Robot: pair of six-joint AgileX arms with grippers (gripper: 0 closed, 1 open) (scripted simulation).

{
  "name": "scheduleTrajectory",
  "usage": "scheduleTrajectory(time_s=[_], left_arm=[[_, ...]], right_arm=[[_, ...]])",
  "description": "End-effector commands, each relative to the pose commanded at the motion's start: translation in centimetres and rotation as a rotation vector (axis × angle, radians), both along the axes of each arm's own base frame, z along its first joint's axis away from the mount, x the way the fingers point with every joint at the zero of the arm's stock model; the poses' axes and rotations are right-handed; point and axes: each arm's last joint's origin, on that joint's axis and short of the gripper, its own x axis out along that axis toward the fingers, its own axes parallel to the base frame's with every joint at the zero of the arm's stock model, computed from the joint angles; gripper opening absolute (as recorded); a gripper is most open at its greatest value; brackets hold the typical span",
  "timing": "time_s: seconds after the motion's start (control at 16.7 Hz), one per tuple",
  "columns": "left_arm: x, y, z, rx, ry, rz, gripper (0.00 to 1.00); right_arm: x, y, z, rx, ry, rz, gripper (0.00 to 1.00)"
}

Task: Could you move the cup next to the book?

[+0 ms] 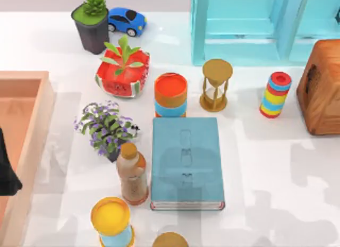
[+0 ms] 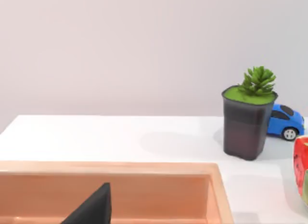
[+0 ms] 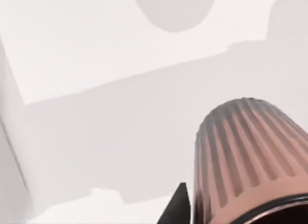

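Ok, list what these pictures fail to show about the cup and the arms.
Cup: right wrist view, cut off by the frame edge; its place relative to the book unknown.
Left gripper: top view, mostly cut off at the left edge.
Right gripper: right wrist view, a sliver beside the cup.

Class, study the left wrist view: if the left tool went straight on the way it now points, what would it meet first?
Most likely the far wall of the peach-coloured rectangular tray, with the left tool over it; beyond lies bare white table. Depth is unclear: it might clear the rim.
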Motion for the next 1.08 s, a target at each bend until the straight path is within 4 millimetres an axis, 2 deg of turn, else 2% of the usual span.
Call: scheduleTrajectory(time_s=[0.24,0.66,0.84,1.08], left_arm=[[0.0,0.0,0.0,0.000,0.000,0.000,1.00],[0.0,0.0,0.0,0.000,0.000,0.000,1.00],[0.0,0.0,0.0,0.000,0.000,0.000,1.00],[0.0,0.0,0.0,0.000,0.000,0.000,1.00]], right_arm=[[2.5,4.3,1.3,-0.012,0.003,-0.251,0.00],[5.8,11.7,2.6,-0.020,0.001,-0.801,0.00],[6.9,13.7,3.0,-0.005,-0.007,-1.049,0.00],[8.2,15.0,3.7,0.038,-0.020,-1.297,0.00]])
